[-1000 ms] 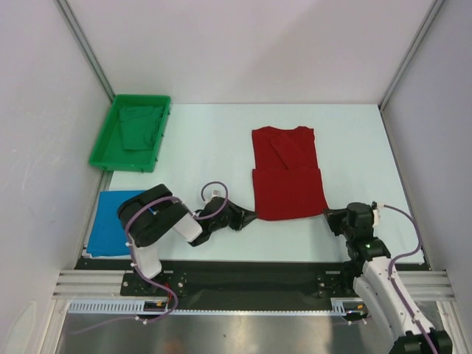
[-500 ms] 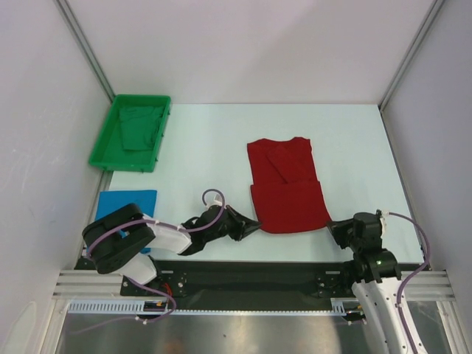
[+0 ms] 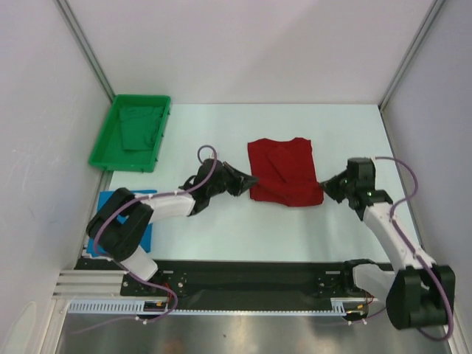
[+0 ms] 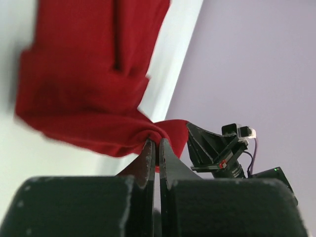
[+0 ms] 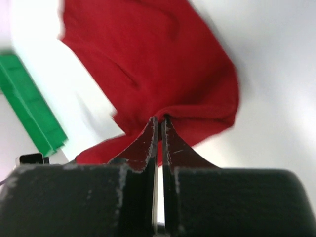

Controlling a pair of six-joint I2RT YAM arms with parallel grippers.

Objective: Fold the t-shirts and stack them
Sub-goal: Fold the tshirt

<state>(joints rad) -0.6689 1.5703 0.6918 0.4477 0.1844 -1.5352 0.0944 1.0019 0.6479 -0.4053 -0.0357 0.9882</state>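
The deep red t-shirt (image 3: 284,171) lies mid-table, its near hem lifted and doubled back over the far part. My left gripper (image 3: 251,181) is shut on the shirt's near left corner; the left wrist view shows red cloth (image 4: 89,84) pinched between the fingertips. My right gripper (image 3: 326,186) is shut on the near right corner; the right wrist view shows the red cloth (image 5: 158,64) pinched the same way. The bright blue t-shirt (image 3: 110,214) lies folded at the near left, partly hidden under the left arm.
A green tray (image 3: 102,155) holding green cloth (image 3: 140,125) stands at the far left. White walls with metal posts close in the table on three sides. The right arm's cable arches near the right wall.
Both grippers have carried the red shirt's near hem away from the arm bases toward the far side, so the shirt now looks somewhat shorter. The left arm has stretched out.
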